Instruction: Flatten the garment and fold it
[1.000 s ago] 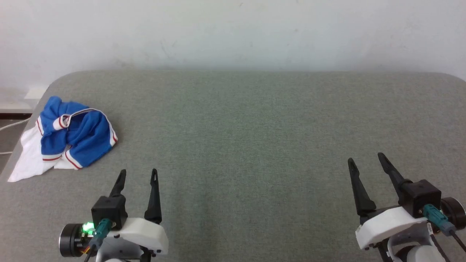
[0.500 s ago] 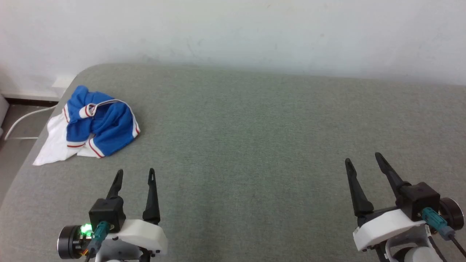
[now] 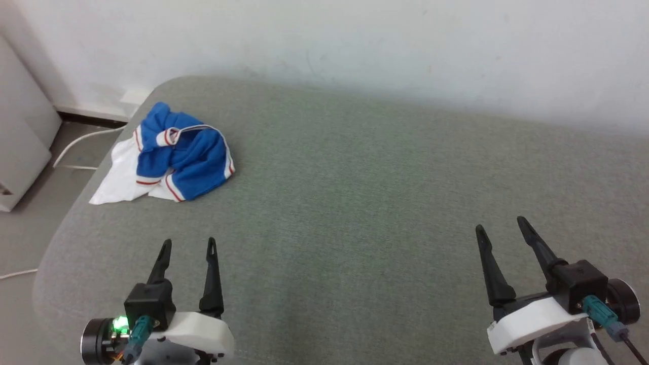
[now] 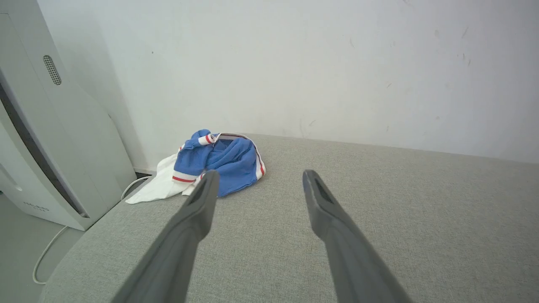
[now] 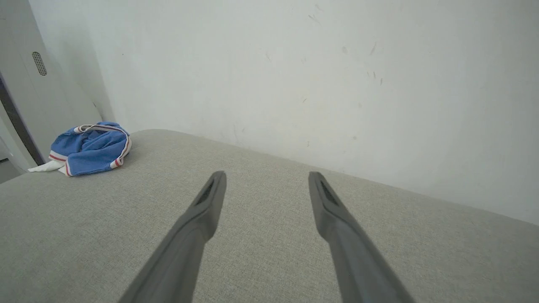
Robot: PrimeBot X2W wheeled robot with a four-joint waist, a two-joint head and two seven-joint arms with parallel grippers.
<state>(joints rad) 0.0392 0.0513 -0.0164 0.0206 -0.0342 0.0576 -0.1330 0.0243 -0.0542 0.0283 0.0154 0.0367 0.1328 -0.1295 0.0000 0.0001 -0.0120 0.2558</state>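
Note:
The garment [image 3: 180, 154] lies crumpled in a heap at the far left corner of the grey table [image 3: 365, 192], blue with white sleeves and red-and-white trim; one white sleeve reaches the table's left edge. Its print is hidden in the folds. The left wrist view has the garment [image 4: 227, 160] just beyond the fingertips, and the right wrist view has the garment [image 5: 90, 147] far off to the left. My left gripper [image 3: 188, 245] hovers open near the front left, well short of the heap. My right gripper [image 3: 499, 224] is open at the front right, holding nothing.
A white wall runs behind the table. A white appliance [image 3: 20, 147] stands on the floor left of the table, the same appliance [image 4: 46, 139] tall in the left wrist view, with a white cable [image 3: 76, 147] trailing beside it. The table's left corner is rounded.
The head camera has turned left, so the whole scene slid right and the floor and appliance came into view. The garment has not moved on the table. Both grippers stay open.

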